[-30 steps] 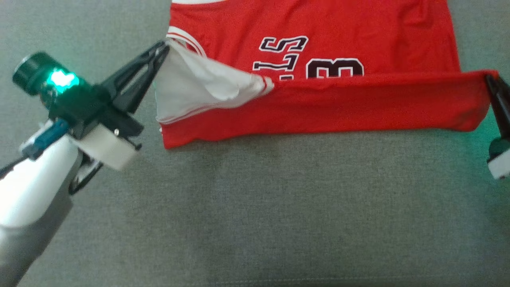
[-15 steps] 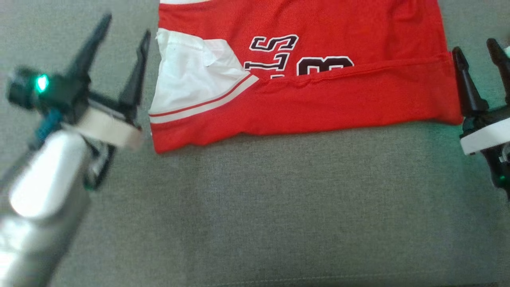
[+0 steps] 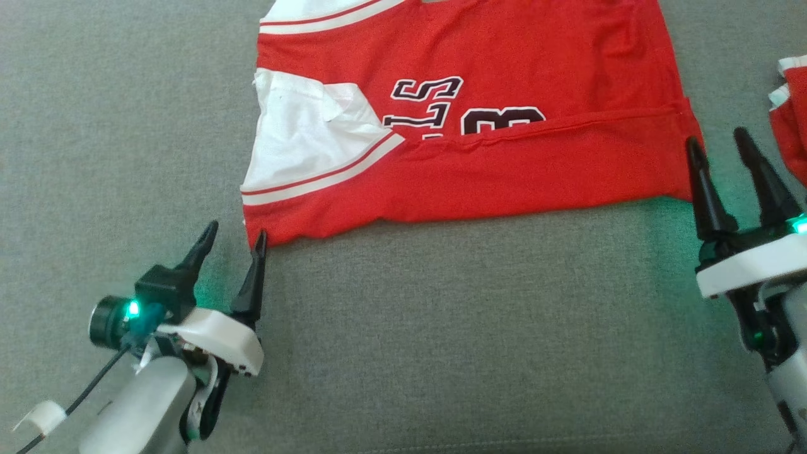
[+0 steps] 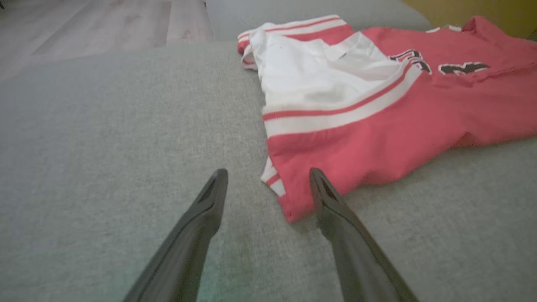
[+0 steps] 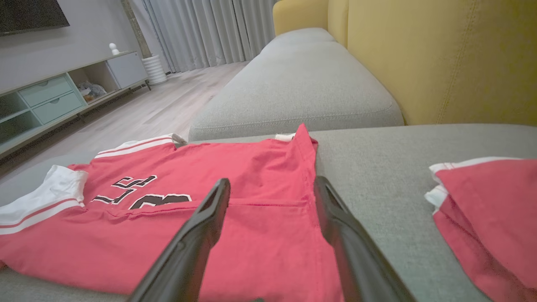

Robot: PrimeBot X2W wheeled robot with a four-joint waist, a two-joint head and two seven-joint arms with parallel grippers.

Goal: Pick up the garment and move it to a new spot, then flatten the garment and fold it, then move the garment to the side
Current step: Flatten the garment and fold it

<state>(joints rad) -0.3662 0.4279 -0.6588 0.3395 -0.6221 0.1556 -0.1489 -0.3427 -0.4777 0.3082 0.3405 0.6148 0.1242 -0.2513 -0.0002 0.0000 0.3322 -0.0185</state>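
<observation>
The garment (image 3: 479, 126) is a red jersey with white striped trim and dark lettering, lying on the grey sofa cushion (image 3: 441, 340) with its near edge folded over the front. It also lies in the left wrist view (image 4: 377, 113) and the right wrist view (image 5: 251, 197). My left gripper (image 3: 232, 238) stands open just off the jersey's near left corner, holding nothing; its fingers (image 4: 205, 209) straddle that corner. At the jersey's near right corner my right gripper (image 3: 715, 140) is open and empty, its fingers (image 5: 335, 222) above the red cloth.
A second red and white cloth (image 3: 791, 107) lies at the right edge of the cushion (image 5: 491, 209). Yellow sofa backrest (image 5: 440, 54) rises behind. Another grey seat cushion (image 5: 293, 88), wooden floor (image 5: 159, 109) and a low cabinet (image 5: 63, 96) lie beyond.
Both grippers let go of the folded-over edge and opened, then drew back toward me. The fold now lies flat on the jersey. The head camera has shifted slightly.
</observation>
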